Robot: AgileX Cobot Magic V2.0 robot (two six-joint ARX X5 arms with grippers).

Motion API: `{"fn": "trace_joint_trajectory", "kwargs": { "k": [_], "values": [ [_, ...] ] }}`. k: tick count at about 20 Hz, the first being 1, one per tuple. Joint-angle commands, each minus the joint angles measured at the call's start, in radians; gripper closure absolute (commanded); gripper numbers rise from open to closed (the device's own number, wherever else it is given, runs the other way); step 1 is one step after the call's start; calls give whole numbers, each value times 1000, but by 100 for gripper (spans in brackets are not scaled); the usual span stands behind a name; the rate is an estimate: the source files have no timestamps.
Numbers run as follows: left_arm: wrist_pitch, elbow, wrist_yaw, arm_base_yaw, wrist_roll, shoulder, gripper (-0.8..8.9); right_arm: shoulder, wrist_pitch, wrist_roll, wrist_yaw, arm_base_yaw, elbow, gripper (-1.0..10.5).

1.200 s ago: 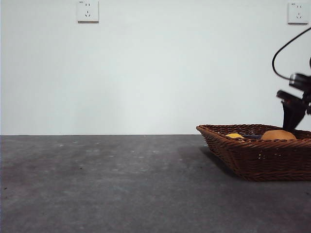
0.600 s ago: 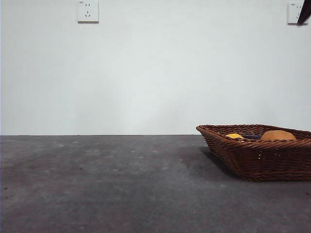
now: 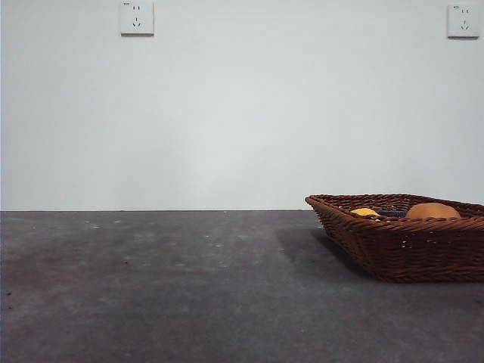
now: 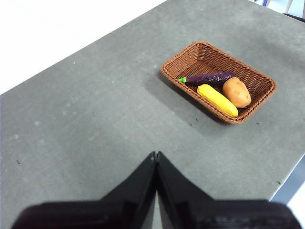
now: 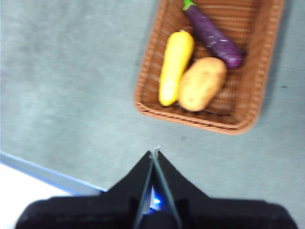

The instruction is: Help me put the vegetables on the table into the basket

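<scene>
Three vegetables, corn [image 5: 175,67], tuber [image 5: 202,83] and eggplant [image 5: 213,34], lie inside your basket [image 5: 155,98]; both grippers, left [image 4: 156,155] and right [image 5: 155,152], hang high with fingers pressed together, done.

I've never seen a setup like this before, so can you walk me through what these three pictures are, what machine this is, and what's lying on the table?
This is a robot with two arms at a table, each ending in a two-jawed grasping tool. One picture looks level across the table from a low camera; neither arm appears there. The other two come from cameras on the arms' wrists, looking down. The black shapes at their bottom edges are the left tool and the right tool, both shut and holding nothing. On the table sits a brown wicker basket. In it lie a yellow corn cob, an orange-brown tuber and a purple eggplant. No vegetable shows outside the basket.
</scene>
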Motion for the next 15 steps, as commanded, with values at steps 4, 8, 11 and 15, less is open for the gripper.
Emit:
{"fn": "trace_joint_trajectory", "kwargs": {
  "k": [4,8,11,15],
  "values": [
    [2,-6,5,3,-11,-2,818,-2,-20,-3,18,1,-2,958],
    [2,-6,5,3,-10,-1,818,-1,-20,-4,17,1,-2,946],
    [2,-6,5,3,-10,5,817,6,-20,-5,18,0,-2,945],
    [2,-6,5,3,-10,16,817,21,-20,-5,18,0,-2,945]
  ]
}}
